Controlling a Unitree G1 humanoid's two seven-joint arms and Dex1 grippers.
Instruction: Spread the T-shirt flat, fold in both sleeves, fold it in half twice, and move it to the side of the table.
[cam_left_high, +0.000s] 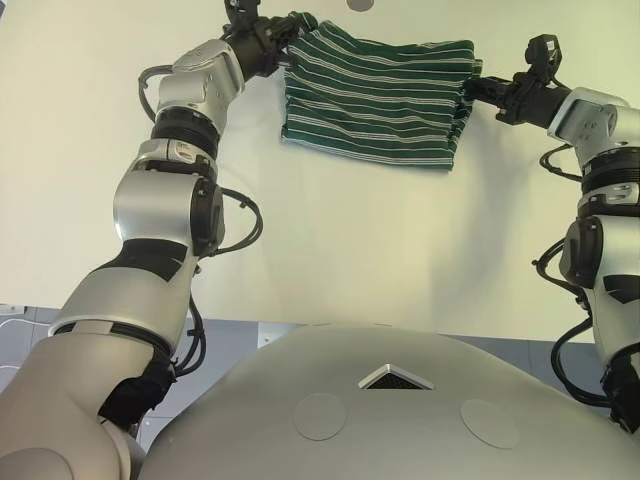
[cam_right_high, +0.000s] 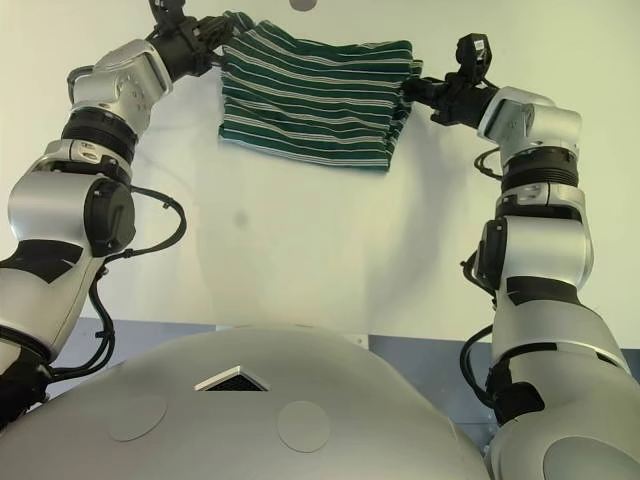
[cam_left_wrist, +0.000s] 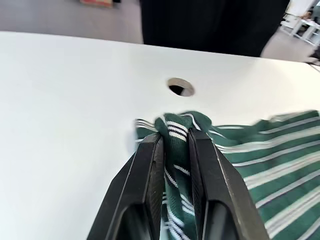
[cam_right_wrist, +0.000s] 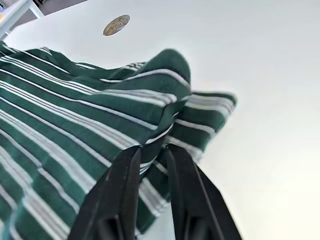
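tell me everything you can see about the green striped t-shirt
The dark green T-shirt with thin white stripes looks like soft knit cloth. It lies in wrinkled layers as a rough rectangle on the far part of the white table, near a round hole in the top. The left gripper is shut on its far left corner and the right gripper on its right edge. The cloth bunches up at both pinches.

You are looking at a dark green fabric T-shirt (cam_left_high: 375, 95) crossed by thin white stripes, lying against a plain white tabletop (cam_left_high: 350, 240). Your two-fingered left gripper (cam_left_wrist: 175, 137) and right gripper (cam_right_wrist: 152, 150) are both matte black.
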